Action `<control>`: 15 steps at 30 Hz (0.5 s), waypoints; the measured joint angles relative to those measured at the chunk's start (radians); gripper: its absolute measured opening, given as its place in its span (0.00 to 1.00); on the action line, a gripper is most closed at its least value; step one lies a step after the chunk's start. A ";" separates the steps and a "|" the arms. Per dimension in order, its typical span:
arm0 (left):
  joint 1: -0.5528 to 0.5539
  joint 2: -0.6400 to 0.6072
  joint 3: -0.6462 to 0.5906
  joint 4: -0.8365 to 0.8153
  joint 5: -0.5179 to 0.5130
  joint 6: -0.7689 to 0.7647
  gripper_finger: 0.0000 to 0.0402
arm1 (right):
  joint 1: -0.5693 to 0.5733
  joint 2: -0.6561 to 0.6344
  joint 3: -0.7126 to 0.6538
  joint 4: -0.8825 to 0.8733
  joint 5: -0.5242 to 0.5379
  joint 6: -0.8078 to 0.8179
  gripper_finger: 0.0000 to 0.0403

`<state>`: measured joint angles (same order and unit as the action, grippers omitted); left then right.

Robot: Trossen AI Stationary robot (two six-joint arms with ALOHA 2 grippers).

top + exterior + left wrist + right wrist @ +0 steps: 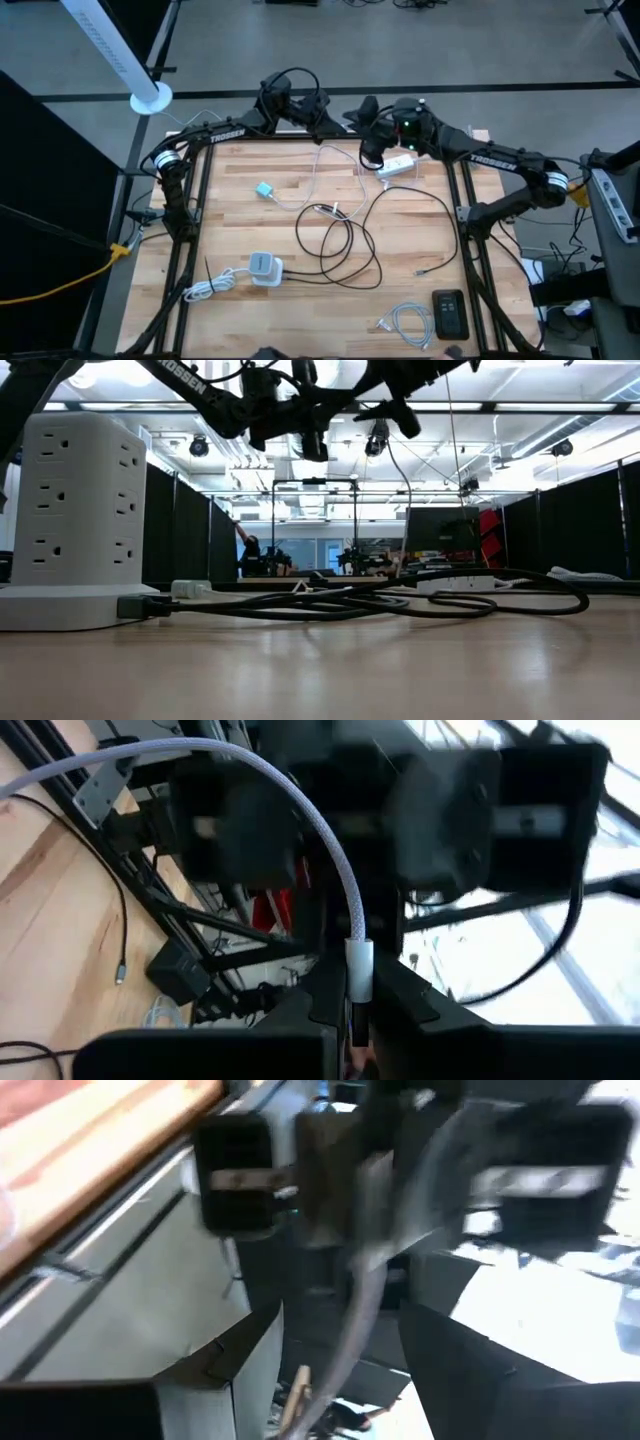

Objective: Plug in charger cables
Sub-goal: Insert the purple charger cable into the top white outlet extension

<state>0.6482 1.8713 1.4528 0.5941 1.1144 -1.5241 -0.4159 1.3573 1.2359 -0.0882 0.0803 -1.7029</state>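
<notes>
Both grippers hang above the middle of the table's far edge, facing each other. My left gripper (333, 124) (355, 1005) is shut on a white braided charger cable (300, 810), which drops to the table (318, 180). My right gripper (364, 126) (340, 1355) is open, and a blurred grey cable (355, 1305) runs through the gap between its fingers. A long black cable (350, 245) lies looped mid-table. A white power strip (397, 165) lies near the far edge, under the right gripper. My left gripper pinches the white cable's plug end, at its smooth white sleeve (359, 965), between its two fingers. The fingers point level toward the table's right. The plug end is lifted clear; the cable arcs away and trails slack down to the table. I cannot tell whether my right gripper touches the cable between its fingers.
A white cube adapter (265, 268) with a coiled white cord (210, 288) sits near left. A black device (449, 313) and a coiled grey cable (405, 320) lie near right. A small teal object (264, 189) lies left of centre. A tall outlet tower (75, 520) stands in the low view.
</notes>
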 joint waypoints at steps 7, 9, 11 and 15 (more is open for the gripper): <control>0.018 0.000 0.000 -0.010 -0.025 -0.050 0.02 | 0.016 0.001 0.000 0.057 0.002 0.017 0.42; 0.022 0.000 0.000 -0.008 -0.024 -0.050 0.02 | 0.015 0.003 0.000 0.052 0.003 0.024 0.39; 0.024 0.000 0.000 -0.002 -0.023 -0.049 0.02 | 0.015 0.008 0.000 0.046 0.003 0.026 0.37; 0.025 0.002 0.000 0.000 -0.014 -0.049 0.02 | 0.016 0.027 0.000 0.049 0.017 0.027 0.28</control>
<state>0.6727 1.8730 1.4524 0.5939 1.1007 -1.5733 -0.3999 1.3842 1.2362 -0.0397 0.0975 -1.6760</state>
